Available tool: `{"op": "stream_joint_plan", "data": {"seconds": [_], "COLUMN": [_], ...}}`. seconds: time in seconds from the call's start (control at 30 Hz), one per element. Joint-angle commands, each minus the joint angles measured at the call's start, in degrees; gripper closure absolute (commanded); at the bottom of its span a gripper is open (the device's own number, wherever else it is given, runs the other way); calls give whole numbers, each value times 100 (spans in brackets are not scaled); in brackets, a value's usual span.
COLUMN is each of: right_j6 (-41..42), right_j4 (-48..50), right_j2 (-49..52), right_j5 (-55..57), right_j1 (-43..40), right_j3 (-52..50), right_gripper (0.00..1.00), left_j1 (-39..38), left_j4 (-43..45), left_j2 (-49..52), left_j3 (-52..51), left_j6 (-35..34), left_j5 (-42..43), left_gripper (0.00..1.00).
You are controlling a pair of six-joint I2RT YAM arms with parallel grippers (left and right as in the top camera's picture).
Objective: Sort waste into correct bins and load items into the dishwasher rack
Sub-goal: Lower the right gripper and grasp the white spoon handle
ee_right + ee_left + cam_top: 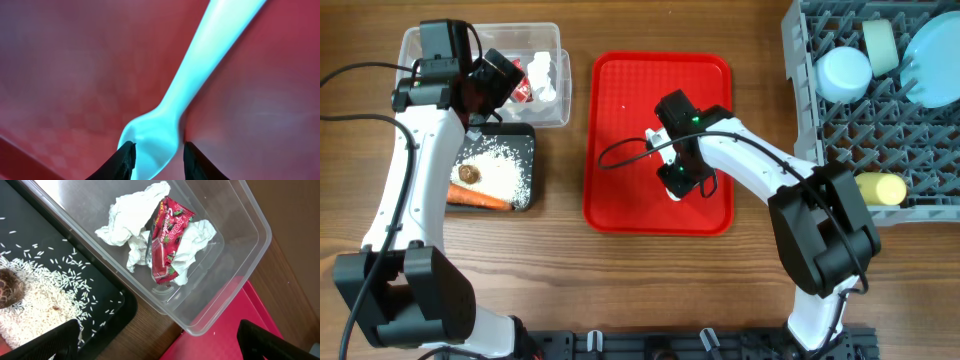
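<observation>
The right claw (675, 188) is down on the flat red plastic tray (620, 90); its two dark fingers (125, 161) bracket the bowl end of the white plastic spoon (165, 120), which lies flat on the tray with its handle running away from the fingertips; one finger sits against the spoon's rim and the other just beside it; whether they are truly clamped on it I cannot tell.

The left claw (165, 342) is spread wide with nothing between its tips; it hangs over the clear plastic rectangular tub (240, 225); ahead of its fingertips, inside the tub, lie crumpled white paper napkins (130, 215) with a small red wrapper (167, 235) resting on top of them.

Just beside that claw, touching the tub's long wall, is the shallow black rectangular tray (125, 305); it holds loose white rice (30, 300) and a small brown food lump (7, 287) sitting in the rice; an orange carrot (480, 198) lies at the tray's edge farthest from the claw.

Well to the right of the right claw stands the large grey plastic lattice rack (840, 130); in it are a pale blue bowl (845, 72), a mint-green bowl (882, 45) beside it, a pale blue round plate (935, 55) lying flat, and a small yellow cup (880, 188) on its side at the rack's near edge.
</observation>
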Motion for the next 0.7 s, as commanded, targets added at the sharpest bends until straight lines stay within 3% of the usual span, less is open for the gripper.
{"op": "stream_joint_plan", "data": {"seconds": [0.0,0.23,0.43,0.53,0.67], "right_j6": [-52,144,437,507,544], "right_j4": [-11,-101,-66,-26,37], "right_j2": [76,76,79,79,79], "right_j5": [-492,-822,-798,-826,-824], "right_j1": [-24,-24,-42,-138,-278], "right_j3": [-66,-101,-273,-350,-358], "right_gripper": [65,61,90,96,94], "left_j1": [20,20,20,20,20], "left_j4": [13,13,13,13,13], "left_j2": [-63,-63,-63,-63,-63], "left_j3": [48,48,48,48,48], "left_j6": [-74,-74,-74,-74,-74], "left_j5": [42,42,42,42,42], "left_gripper": [0,0,0,0,0]}}
